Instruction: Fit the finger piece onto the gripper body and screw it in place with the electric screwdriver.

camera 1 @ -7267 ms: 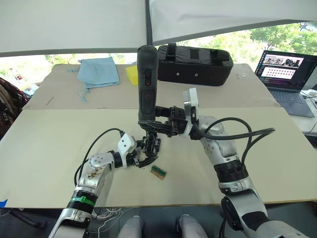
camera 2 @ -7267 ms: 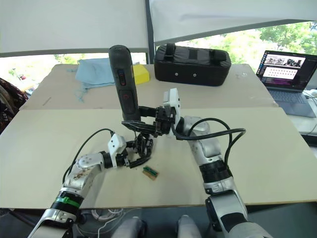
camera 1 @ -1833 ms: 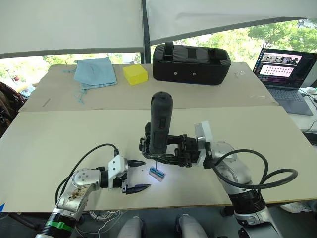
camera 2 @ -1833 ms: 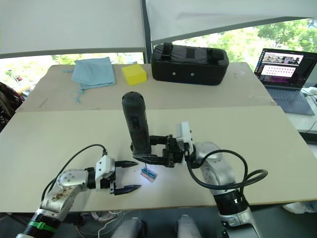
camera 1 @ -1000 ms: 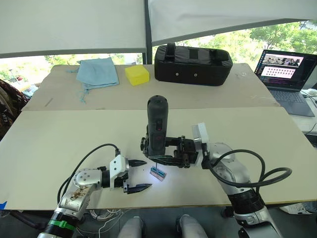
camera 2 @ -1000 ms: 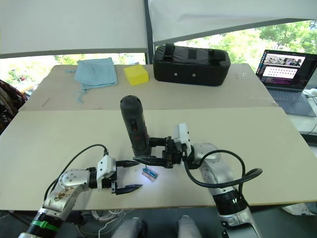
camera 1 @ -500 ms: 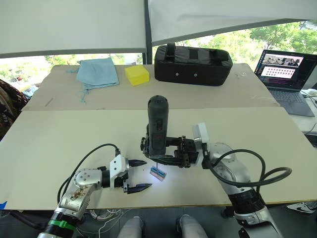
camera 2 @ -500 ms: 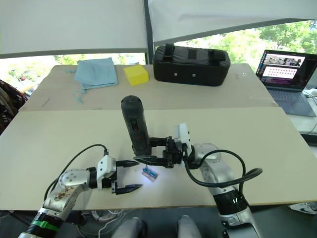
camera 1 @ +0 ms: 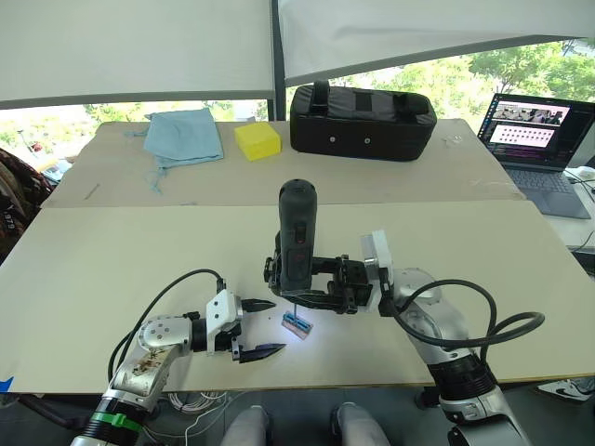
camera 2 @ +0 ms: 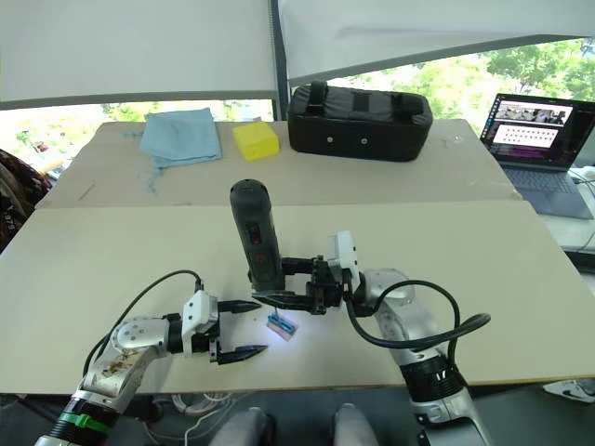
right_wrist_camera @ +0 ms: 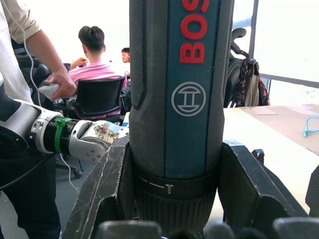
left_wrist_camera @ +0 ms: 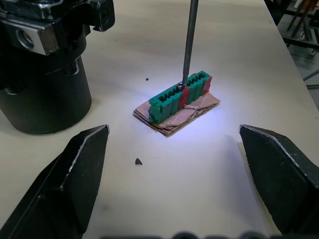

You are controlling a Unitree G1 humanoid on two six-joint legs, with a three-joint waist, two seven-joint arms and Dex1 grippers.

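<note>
One tool meets the small green block on brown card (left_wrist_camera: 178, 102). Our right gripper (camera 1: 321, 283) clamps the dark grey pen-shaped electric screwdriver (camera 1: 297, 232) upright, its bit touching the block, probably collecting a screw. Our left gripper (camera 1: 262, 328) waits beside it, spread wide and empty. Behind the block stands the black round-based gripper body (left_wrist_camera: 42, 74), crowding the bit.
</note>
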